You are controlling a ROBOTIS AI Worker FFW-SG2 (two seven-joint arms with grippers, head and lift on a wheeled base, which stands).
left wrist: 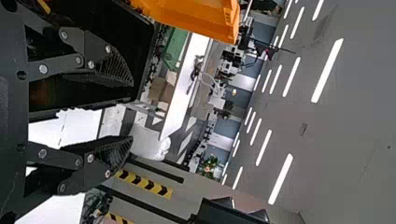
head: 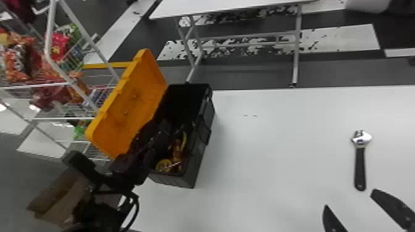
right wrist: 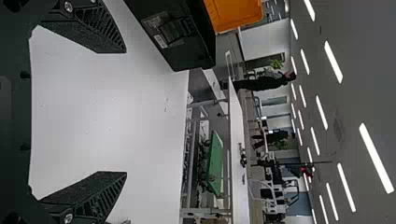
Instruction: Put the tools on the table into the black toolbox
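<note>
An adjustable wrench (head: 360, 166) with a black handle lies on the table's right side, its silver head pointing away. My right gripper (head: 350, 200) is open just this side of its handle end; in the right wrist view my right gripper (right wrist: 123, 112) has nothing between its wide-apart fingers. The black toolbox (head: 202, 135) stands open at the left, holding a yellow round item (head: 163, 165) and an orange-red tool (head: 177, 151). My left gripper (head: 159, 138) is over the toolbox, partly hiding its inside. In the left wrist view my left gripper (left wrist: 132, 112) is open, with nothing held.
The toolbox's orange lid (head: 132, 101) is raised on the left. The white table (head: 262, 138) runs between toolbox and wrench. Beyond it stands another white table (head: 228, 6), and a wire rack (head: 52, 118) with packaged goods is at the left.
</note>
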